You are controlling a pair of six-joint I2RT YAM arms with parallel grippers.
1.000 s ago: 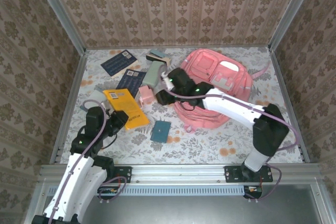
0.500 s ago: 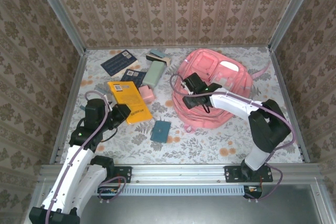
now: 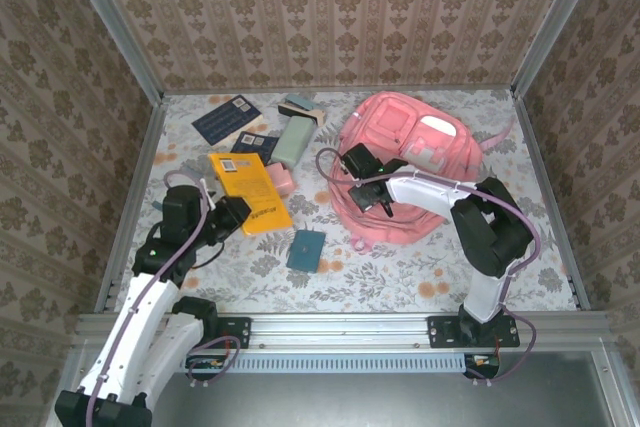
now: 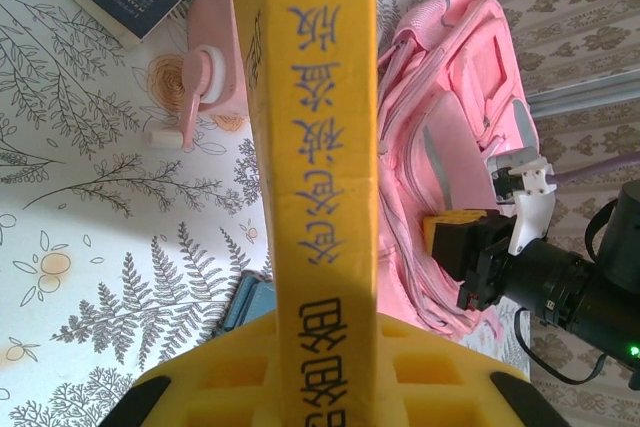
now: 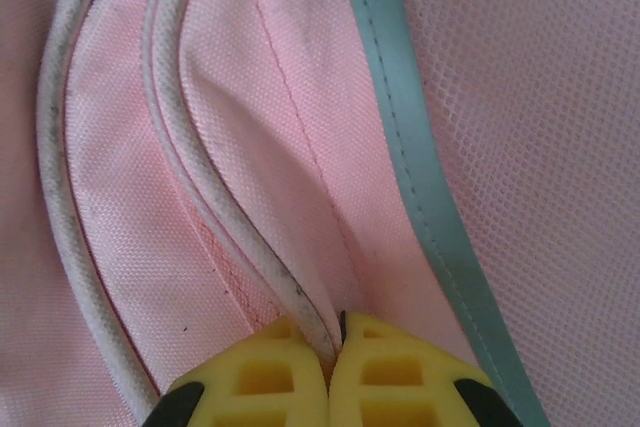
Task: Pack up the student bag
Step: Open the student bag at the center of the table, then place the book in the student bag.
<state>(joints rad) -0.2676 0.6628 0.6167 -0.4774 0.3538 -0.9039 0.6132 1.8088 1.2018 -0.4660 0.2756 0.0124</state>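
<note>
— Checking right arm pose?
— Folded at elbow, reaching leftward over the student bag [image 3: 410, 147], lying flat on table [image 3: 420, 277]. Pinching bag fabric beside white piping [image 5: 165, 37] with right gripper [image 5: 335, 332], fully closed.
— And left arm?
— Bent and raised, left of the bag. Clamping yellow book [image 4: 310, 147] across its covers with left gripper [image 4: 325, 347], spine showing, apart from the bag.

One backpack [image 3: 392, 122] (pink), two navy books [image 3: 225, 119]
</note>
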